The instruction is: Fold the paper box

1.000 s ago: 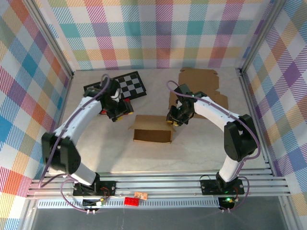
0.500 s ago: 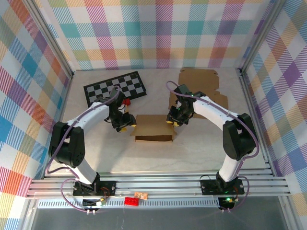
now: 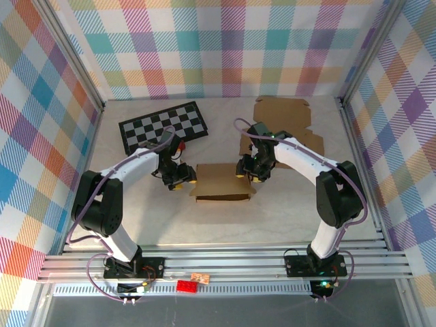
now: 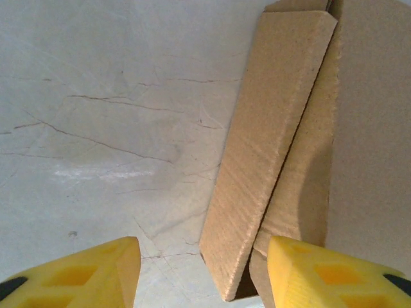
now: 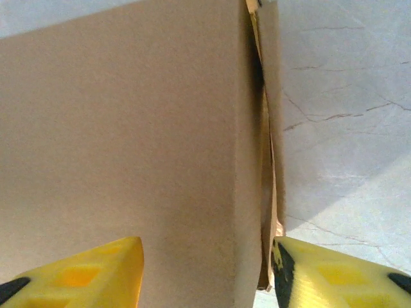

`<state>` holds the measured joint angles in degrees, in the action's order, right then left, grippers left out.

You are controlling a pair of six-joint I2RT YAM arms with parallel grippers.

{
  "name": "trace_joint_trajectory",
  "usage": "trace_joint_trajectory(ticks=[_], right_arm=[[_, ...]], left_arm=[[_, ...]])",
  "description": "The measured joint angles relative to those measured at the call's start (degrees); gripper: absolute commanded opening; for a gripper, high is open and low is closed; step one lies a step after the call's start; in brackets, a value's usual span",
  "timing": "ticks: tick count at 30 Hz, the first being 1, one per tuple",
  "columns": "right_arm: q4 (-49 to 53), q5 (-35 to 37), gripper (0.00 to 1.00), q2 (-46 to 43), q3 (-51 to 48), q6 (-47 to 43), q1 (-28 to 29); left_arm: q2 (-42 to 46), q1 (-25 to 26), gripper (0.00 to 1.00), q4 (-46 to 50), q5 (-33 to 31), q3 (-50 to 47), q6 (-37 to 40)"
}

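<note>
1. Two sets of yellow fingers are flanking the paper box [image 3: 222, 182], which is standing partly closed on the pale, crack-veined tabletop [image 3: 286, 218].
2. The left fingers [image 3: 179, 181] are sitting at the box's left end, spread wide apart, with the edge of a loose flap lying between them, ungripped.
3. The right fingers [image 3: 246, 173] are hanging over the box's right end, also spread apart, straddling the side wall's edge without clamping it.
4. A checkerboard mat [image 3: 163, 125] is lying behind and left of the box, and a flat cardboard sheet [image 3: 283, 119] is lying behind and right of it.
5. Plaid walls [image 3: 225, 48] are enclosing the space behind and to either side of the box, and aluminium rails [image 3: 225, 262] are running across in front of it.
</note>
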<state>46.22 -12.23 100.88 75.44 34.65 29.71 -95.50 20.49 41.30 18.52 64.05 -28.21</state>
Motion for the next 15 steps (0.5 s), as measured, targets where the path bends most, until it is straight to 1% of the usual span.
trace_joint_trajectory(ticks=[5, 12, 15], right_arm=[[0.9, 1.6, 0.61, 0.1, -0.8, -2.7, 0.0], [1.5, 2.8, 0.49, 1.1, -0.8, -5.6, -0.1], [1.5, 2.9, 0.49, 1.5, -0.8, -5.7, -0.1]], left_arm=[[-0.6, 0.5, 0.54, -0.8, 0.0, -0.3, 0.4], [-0.7, 0.5, 0.53, -1.4, 0.1, -0.7, 0.6], [-0.7, 0.5, 0.53, -1.9, 0.3, -0.7, 0.6]])
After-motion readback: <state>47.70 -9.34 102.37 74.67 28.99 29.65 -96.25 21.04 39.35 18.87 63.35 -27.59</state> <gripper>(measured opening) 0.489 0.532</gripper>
